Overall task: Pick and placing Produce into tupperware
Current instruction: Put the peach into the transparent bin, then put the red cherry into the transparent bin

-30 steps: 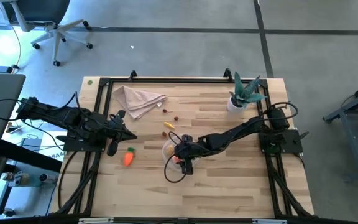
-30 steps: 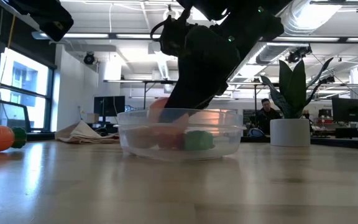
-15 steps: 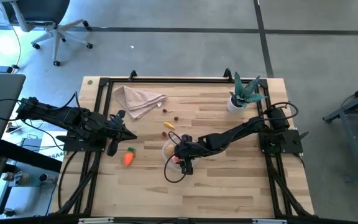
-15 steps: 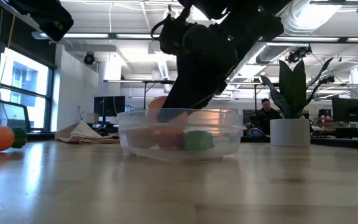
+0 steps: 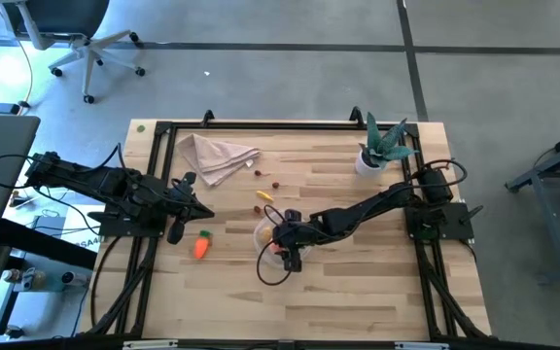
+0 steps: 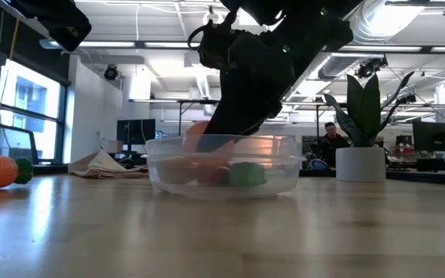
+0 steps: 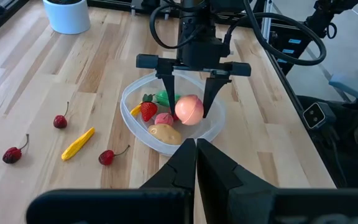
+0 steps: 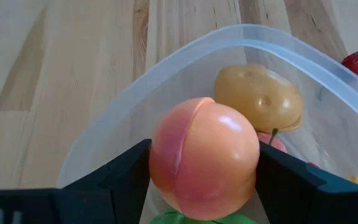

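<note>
The clear round tupperware (image 7: 128,94) stands mid-table and holds a tan potato (image 7: 165,132), a strawberry (image 7: 148,111), a pink fruit (image 7: 164,119), a green piece (image 7: 164,97) and a yellow piece (image 7: 135,110). My right gripper (image 7: 188,111) hangs over it, shut on a pink-orange peach (image 8: 204,158). An orange carrot (image 5: 200,247) lies near the table's left side. My left gripper (image 5: 202,214) waits just beyond the carrot, shut. Three cherries (image 7: 59,121) and a yellow piece (image 7: 78,144) lie on the wood. My right gripper pinches the peach (image 7: 189,109) between its two fingers (image 7: 211,93), one on each side of the fruit. The fingers come from above, pointing down. The peach is lifted clear, over the inside of the tupperware (image 6: 284,166), about level with its rim.
A beige cloth napkin (image 5: 217,156) lies at the far left of the table. A green spiky plant in a white pot (image 5: 377,146) stands at the far right corner. A black frame (image 5: 261,124) runs along the table's edges. Bare wood lies on the near side.
</note>
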`<state>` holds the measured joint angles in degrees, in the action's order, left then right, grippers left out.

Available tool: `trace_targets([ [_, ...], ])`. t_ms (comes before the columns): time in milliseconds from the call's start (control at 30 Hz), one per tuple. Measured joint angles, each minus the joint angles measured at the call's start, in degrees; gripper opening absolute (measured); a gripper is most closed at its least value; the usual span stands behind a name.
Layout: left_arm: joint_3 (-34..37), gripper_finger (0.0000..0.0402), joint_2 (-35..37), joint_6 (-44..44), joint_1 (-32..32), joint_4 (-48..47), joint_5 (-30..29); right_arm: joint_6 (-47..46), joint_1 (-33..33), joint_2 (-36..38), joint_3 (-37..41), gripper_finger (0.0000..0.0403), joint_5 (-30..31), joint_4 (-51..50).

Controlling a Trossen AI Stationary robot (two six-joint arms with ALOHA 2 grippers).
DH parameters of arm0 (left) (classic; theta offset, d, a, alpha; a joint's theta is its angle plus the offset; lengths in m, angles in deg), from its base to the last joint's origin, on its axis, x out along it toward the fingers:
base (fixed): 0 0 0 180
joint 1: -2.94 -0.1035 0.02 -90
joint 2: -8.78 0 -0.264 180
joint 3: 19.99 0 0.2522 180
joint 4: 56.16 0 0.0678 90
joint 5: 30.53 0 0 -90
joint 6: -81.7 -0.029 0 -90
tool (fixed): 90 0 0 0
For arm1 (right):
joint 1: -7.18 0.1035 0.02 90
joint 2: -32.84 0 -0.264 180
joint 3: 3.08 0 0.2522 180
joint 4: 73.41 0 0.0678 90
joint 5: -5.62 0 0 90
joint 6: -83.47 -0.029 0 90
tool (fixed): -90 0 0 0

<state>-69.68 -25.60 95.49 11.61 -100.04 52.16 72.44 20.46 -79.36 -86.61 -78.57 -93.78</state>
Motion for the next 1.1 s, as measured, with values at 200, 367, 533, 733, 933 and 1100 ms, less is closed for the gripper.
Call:
trace_targets([
  [200, 0.00, 0.0005, 0.00, 0.00, 0.00, 0.00, 0.00, 0.61, 0.00, 0.00, 0.00, 0.0244, -0.57, 0.06],
  [367, -0.01, 0.0005, -0.01, -0.01, -0.01, 0.00, 0.00, 0.46, 0.02, 0.00, 0.00, 0.0250, -2.37, 0.43],
  [533, 0.01, 0.0005, -0.01, 0.02, 0.00, 0.01, 0.00, 0.59, 0.00, 0.00, 0.00, 0.0273, -2.15, 0.41],
  [733, -0.01, 0.0005, -0.01, -0.01, -0.02, 0.01, 0.00, 0.92, 0.02, 0.00, 0.00, 0.0293, -1.16, 0.24],
  [933, 0.00, 0.0005, -0.01, 0.00, 0.00, 0.01, 0.01, 2.50, -0.38, 0.14, 0.00, 0.0293, 0.84, 0.29],
  [1100, 0.01, 0.0005, -0.01, 0.00, -0.02, -0.01, 0.00, 1.61, -1.71, 0.19, -2.24, 0.0293, 0.32, -2.63],
])
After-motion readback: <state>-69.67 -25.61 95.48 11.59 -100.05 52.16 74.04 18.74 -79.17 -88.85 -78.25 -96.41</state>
